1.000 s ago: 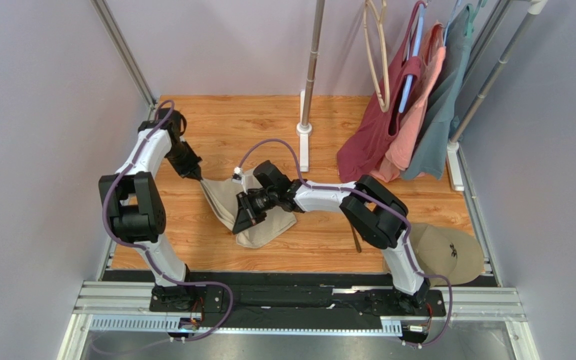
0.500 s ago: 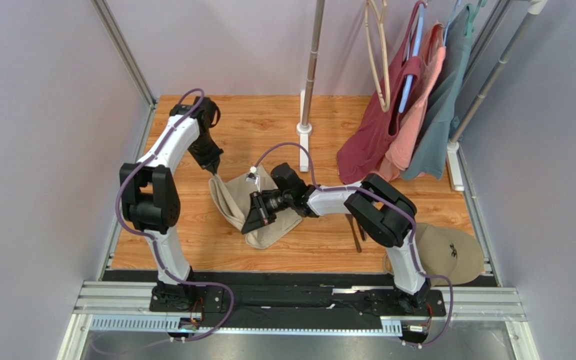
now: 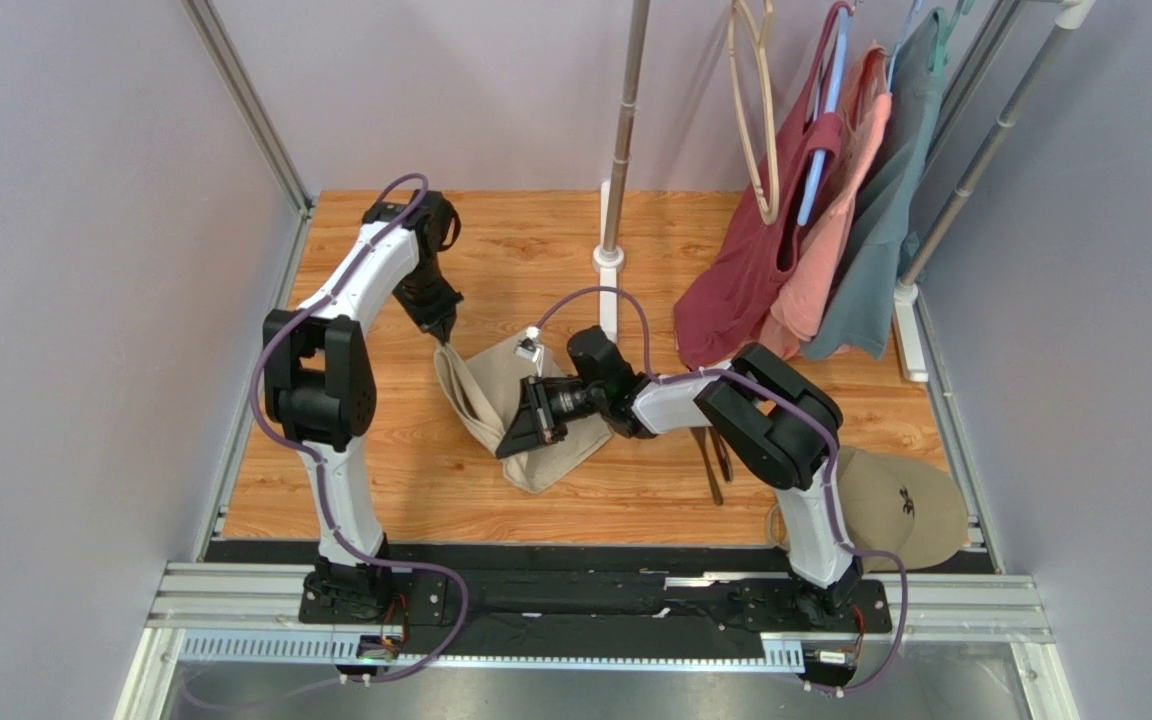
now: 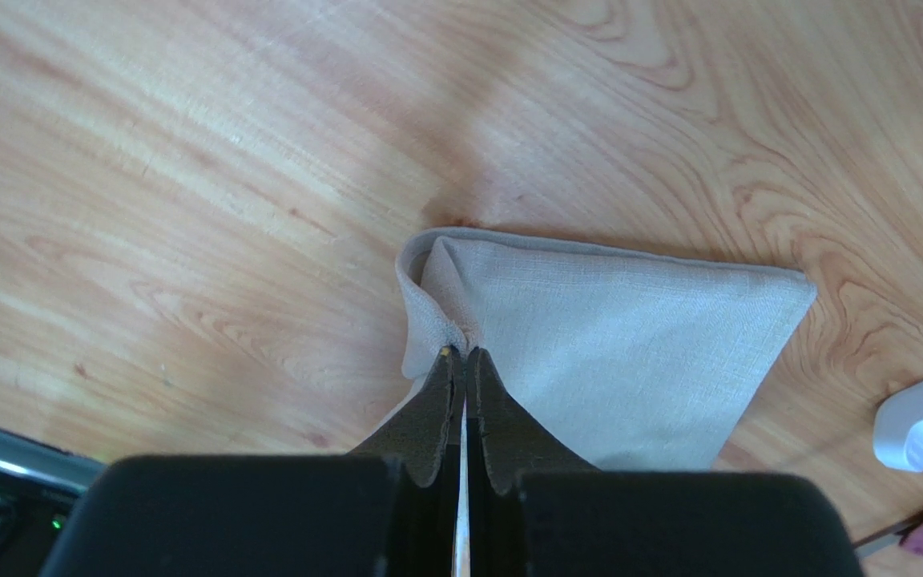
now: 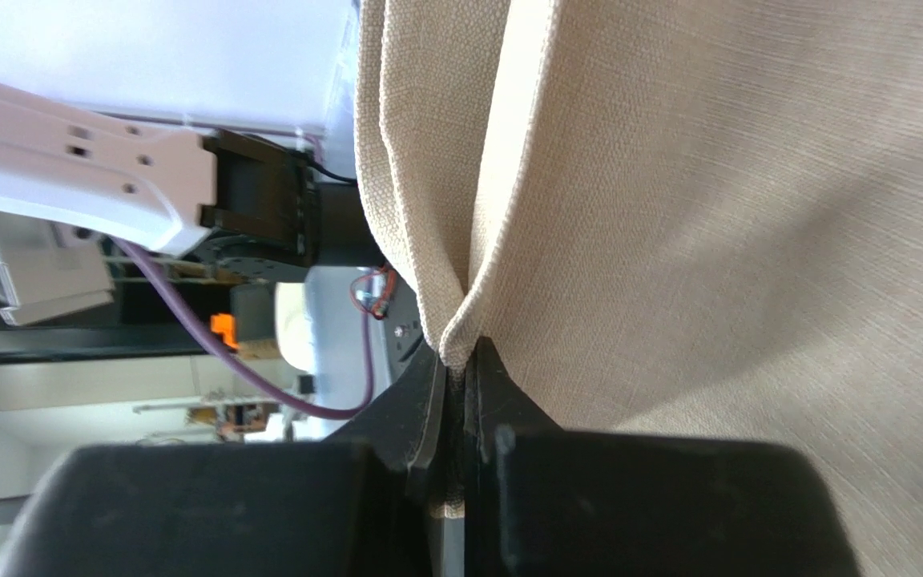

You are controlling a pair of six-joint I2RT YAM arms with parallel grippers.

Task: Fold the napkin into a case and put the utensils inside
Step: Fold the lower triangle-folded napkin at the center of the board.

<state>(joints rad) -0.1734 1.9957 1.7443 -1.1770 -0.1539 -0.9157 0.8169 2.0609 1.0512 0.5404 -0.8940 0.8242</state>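
Note:
The beige-tan napkin (image 3: 515, 408) lies partly folded on the wooden table, its left side lifted. My left gripper (image 3: 443, 344) is shut on the napkin's far left corner; the left wrist view shows the cloth (image 4: 605, 349) pinched at its tips (image 4: 463, 356). My right gripper (image 3: 512, 444) is shut on the napkin's near left edge; the right wrist view shows the cloth (image 5: 719, 216) folded into its tips (image 5: 460, 358). The dark utensils (image 3: 713, 458) lie on the table to the right, partly hidden behind my right arm. No finished case shows.
A tan cap (image 3: 898, 507) lies at the near right. Maroon, salmon and grey-teal garments (image 3: 808, 240) hang on a rack at the back right. A metal pole with a white foot (image 3: 608, 263) stands at the back middle.
Both grippers have carried the napkin to the right and slightly farther back. The left arm has swung rightward with its corner. The folded cloth has shifted with them.

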